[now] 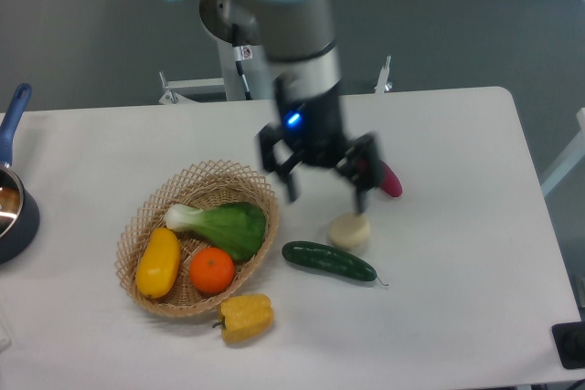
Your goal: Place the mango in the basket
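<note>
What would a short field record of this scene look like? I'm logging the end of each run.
mango: lying in the basket, left side
basket: also holds an orange and a leafy green
gripper: open, empty, raised above the table right of the basket
pepper: on the table, at the basket's front rim
cucumber: on the table, right of the basket
task state: mango appears placed
</note>
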